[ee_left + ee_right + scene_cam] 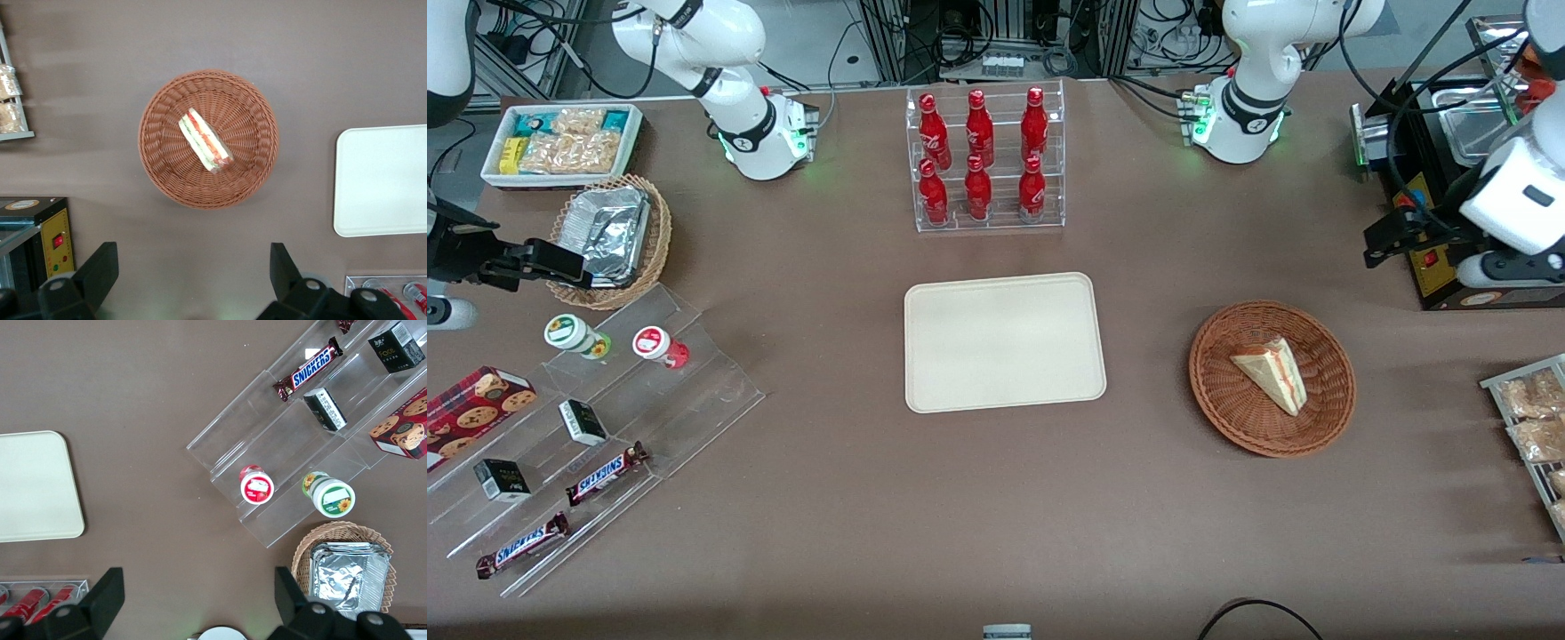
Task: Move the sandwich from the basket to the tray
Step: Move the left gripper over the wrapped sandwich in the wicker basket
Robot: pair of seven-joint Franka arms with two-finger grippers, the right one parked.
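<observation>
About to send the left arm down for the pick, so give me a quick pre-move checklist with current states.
1. Sandwich lying in the basket: ok.
2. Gripper open, fingers spread wide: ok.
3. Gripper over the sandwich: not ok, it hangs high above the table.
4. Tray bare for the drop: ok.
5. Nothing lying between basket and tray: ok.
6. Which way the sandwich's wrap is sealed: cannot tell.
</observation>
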